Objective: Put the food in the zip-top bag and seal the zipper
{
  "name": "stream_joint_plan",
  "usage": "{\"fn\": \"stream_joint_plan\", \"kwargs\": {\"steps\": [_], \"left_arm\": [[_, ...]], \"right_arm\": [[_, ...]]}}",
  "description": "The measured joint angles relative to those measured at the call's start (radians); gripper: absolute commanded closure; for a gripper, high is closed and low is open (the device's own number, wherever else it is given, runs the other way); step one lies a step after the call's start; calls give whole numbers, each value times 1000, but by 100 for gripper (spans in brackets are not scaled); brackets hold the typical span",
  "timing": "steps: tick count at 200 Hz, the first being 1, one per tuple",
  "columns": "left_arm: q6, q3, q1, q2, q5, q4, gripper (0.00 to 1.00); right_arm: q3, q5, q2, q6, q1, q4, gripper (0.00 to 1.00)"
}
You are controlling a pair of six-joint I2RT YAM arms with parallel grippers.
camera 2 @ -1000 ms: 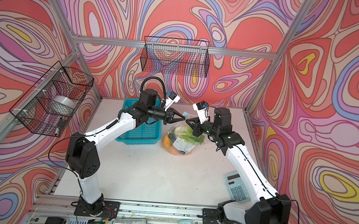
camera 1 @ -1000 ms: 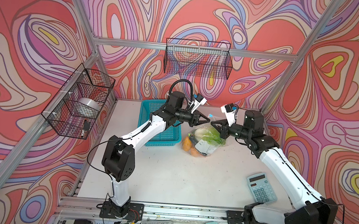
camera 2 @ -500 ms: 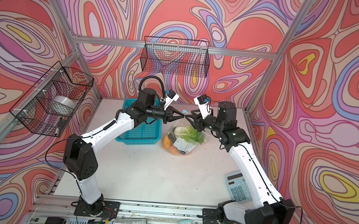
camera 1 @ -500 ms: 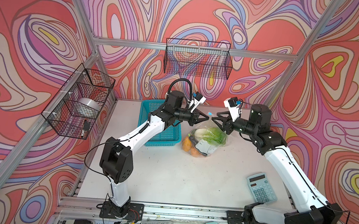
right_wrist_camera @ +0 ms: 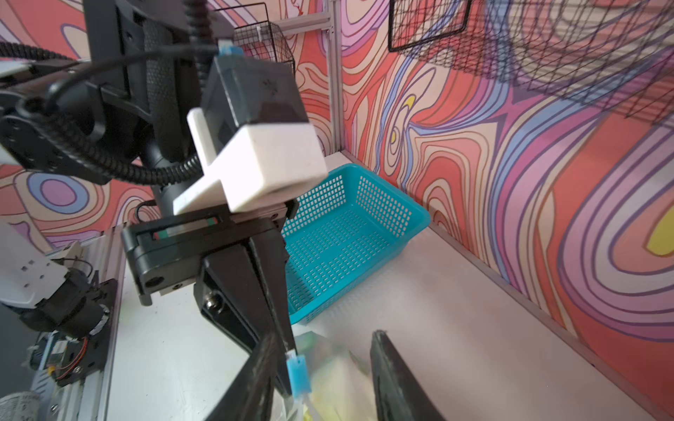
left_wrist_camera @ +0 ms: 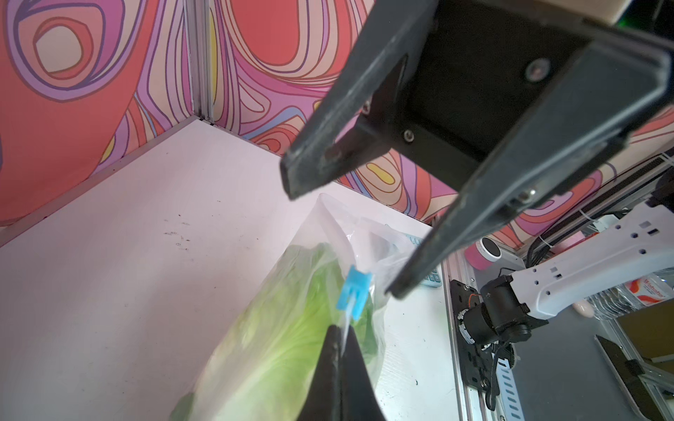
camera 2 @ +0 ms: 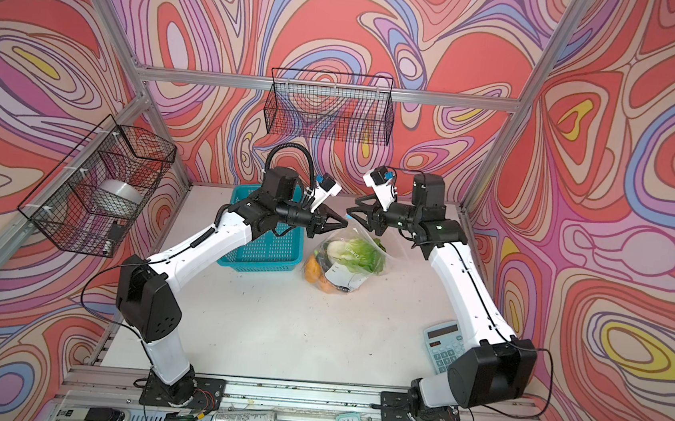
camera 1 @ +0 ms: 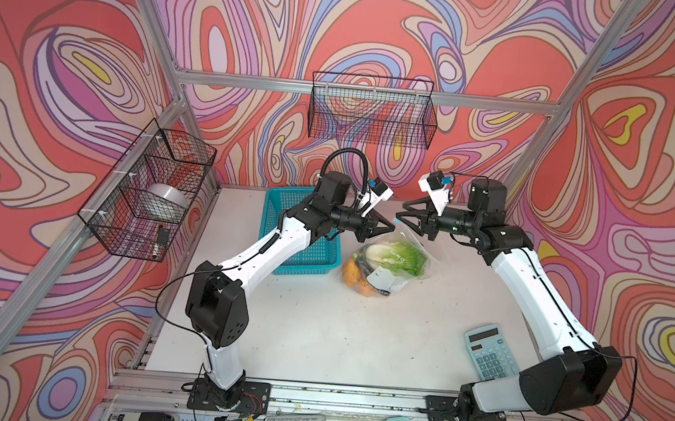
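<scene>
Left tool point(left_wrist_camera: 338, 333) clamped tight on the zipper point(left_wrist_camera: 337, 237), tips just behind the light-blue slider point(left_wrist_camera: 353, 291). Right tool point(camera 1: 400, 211) spread partway, gripping nothing, jaws either side of slider; contact unclear. Zip-top bag point(camera 1: 388, 280) stands on tabletop point(camera 1: 338, 324), mouth edge lifted, just beside teal basket point(camera 1: 311, 255). Cabbage point(camera 1: 396, 256) and orange pieces point(camera 1: 351, 271) inside. Calculator point(camera 1: 490, 352) well apart.
</scene>
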Motion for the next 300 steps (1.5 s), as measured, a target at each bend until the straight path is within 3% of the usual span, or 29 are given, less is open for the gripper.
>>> {"fn": "stream_joint_plan", "kwargs": {"steps": [85, 151, 167, 198, 222, 274, 300], "left_arm": [[11, 0, 0, 0, -22, -7, 100], [18, 2, 0, 0, -26, -29, 100], [18, 2, 0, 0, -29, -32, 100], [24, 2, 0, -2, -36, -34, 100], [26, 2, 0, -8, -40, -37, 100], [25, 2, 0, -16, -54, -43, 100], [25, 2, 0, -17, -65, -47, 100]], "right_arm": [[-76, -44, -2, 10, 0, 18, 58], [-77, -45, -2, 18, 0, 35, 83], [-77, -44, -2, 19, 0, 35, 82], [-77, -43, -2, 18, 0, 34, 71], [-78, -43, -2, 19, 1, 36, 73], [-90, -42, -2, 25, 0, 39, 94], [-107, -41, -2, 27, 1, 49, 98]]}}
